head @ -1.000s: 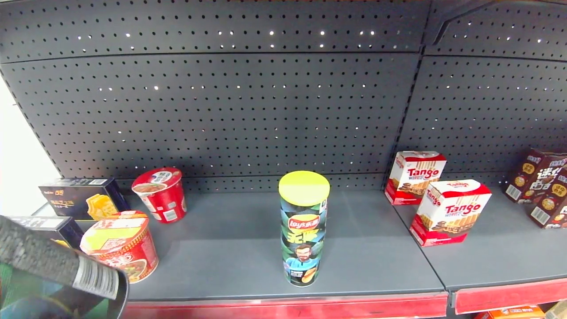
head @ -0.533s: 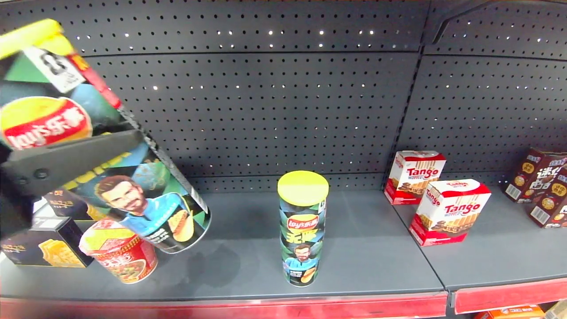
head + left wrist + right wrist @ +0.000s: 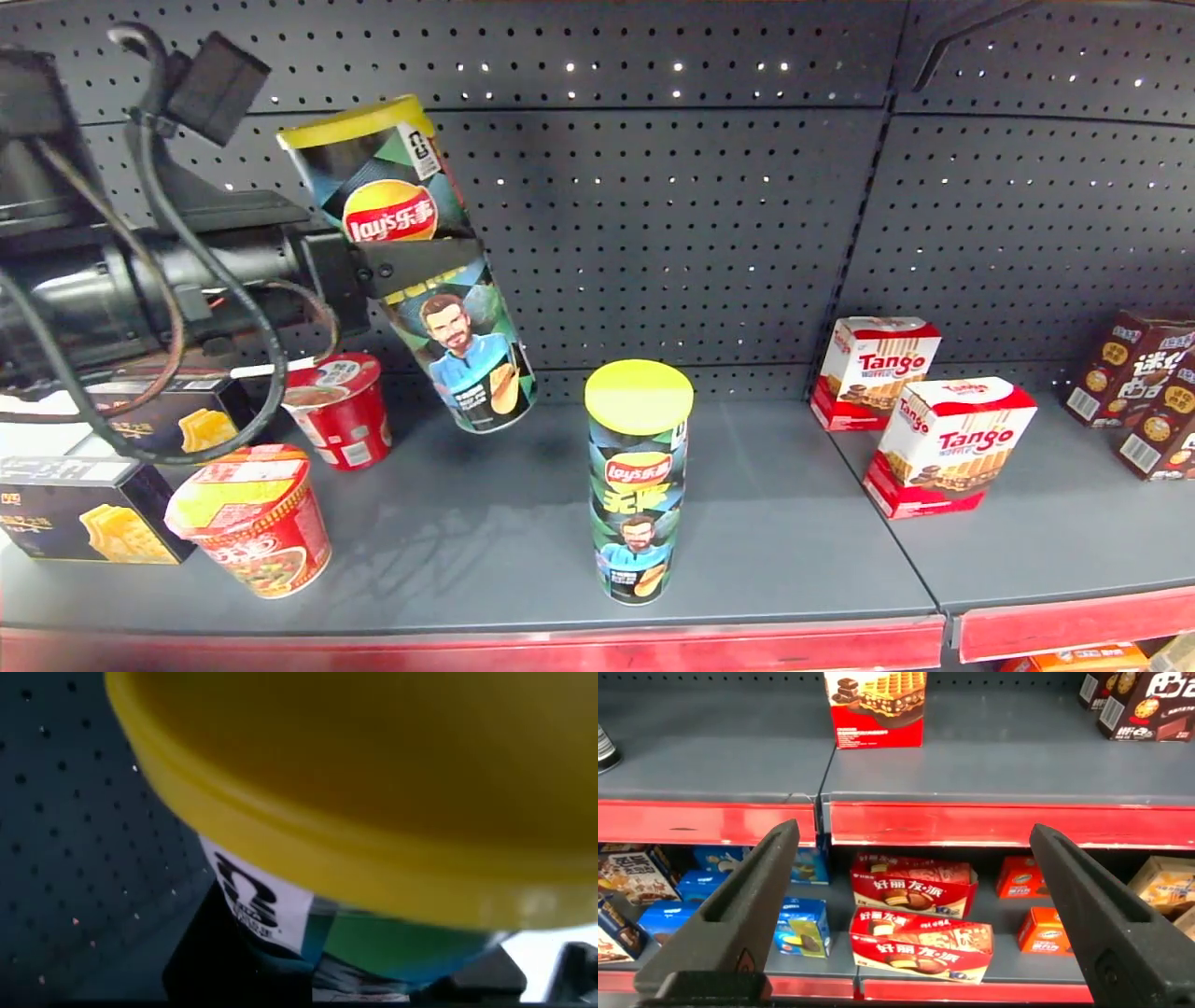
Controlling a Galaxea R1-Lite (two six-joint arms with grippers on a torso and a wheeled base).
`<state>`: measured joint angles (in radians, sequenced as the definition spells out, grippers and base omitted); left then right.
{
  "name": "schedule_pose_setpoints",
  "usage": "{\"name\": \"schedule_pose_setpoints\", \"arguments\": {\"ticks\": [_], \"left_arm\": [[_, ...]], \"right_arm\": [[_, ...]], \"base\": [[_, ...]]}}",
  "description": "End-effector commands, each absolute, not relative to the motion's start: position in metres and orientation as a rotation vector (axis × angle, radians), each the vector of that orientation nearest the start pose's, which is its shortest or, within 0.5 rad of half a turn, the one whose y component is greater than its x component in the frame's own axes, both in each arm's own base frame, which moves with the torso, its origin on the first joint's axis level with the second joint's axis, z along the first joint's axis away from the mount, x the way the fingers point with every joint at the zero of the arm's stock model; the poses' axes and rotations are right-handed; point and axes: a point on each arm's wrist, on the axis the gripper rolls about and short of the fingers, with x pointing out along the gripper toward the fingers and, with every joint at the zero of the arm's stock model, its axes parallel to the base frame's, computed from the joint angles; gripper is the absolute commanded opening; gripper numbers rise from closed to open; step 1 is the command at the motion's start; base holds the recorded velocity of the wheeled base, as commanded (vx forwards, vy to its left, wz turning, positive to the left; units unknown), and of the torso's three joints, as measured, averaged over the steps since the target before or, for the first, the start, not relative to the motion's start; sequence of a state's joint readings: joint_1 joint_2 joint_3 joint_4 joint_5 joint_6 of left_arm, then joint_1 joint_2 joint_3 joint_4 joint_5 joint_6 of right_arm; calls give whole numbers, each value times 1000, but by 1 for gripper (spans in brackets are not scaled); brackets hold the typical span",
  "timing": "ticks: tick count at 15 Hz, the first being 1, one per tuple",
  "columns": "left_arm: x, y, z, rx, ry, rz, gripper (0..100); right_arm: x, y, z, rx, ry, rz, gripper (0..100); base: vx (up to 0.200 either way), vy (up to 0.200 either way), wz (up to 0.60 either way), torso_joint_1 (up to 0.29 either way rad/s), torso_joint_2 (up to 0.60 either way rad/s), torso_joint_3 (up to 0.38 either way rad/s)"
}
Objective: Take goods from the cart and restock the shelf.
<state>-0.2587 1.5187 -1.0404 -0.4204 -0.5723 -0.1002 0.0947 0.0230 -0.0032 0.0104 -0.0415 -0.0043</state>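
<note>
Left jaws: clamped on the middle of a tall chip can with a yellow lid (image 3: 467, 355), tilted, lid leaning left.
Held can's place: before the dark perforated back panel (image 3: 653, 233), base near the rear of the grey metal shelf (image 3: 766, 523), between a red noodle cup (image 3: 341, 411) and a second, upright yellow-lidded can (image 3: 639, 485).
Further right: two red-and-white wafer boxes (image 3: 948, 448).
Right jaws: spread wide, holding nothing, facing the shelf's red front edge (image 3: 1008, 821).

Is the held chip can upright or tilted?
Tilted: the can in the left gripper leans, lid toward the robot's left, base toward its right. The other can stands upright.
</note>
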Motion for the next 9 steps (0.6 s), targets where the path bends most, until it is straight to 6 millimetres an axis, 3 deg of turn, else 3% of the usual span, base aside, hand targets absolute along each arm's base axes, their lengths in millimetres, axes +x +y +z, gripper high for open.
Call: {"name": "schedule_pose_setpoints", "arguments": {"ticks": [1,5,9], "left_arm": [[306,-91,262,-87,146,-817,0],[345,-105,226,54,174,-859,0],[377,-117,210,66,176,-927,0]], "right_arm": [[-21,-3,76,-7,34,54,100],[-21,-3,76,-7,34,54,100],[-21,-3,76,-7,34,54,100]], "base": [[0,0,0,0,0,0],[0,0,0,0,0,0],[0,0,0,0,0,0]]}}
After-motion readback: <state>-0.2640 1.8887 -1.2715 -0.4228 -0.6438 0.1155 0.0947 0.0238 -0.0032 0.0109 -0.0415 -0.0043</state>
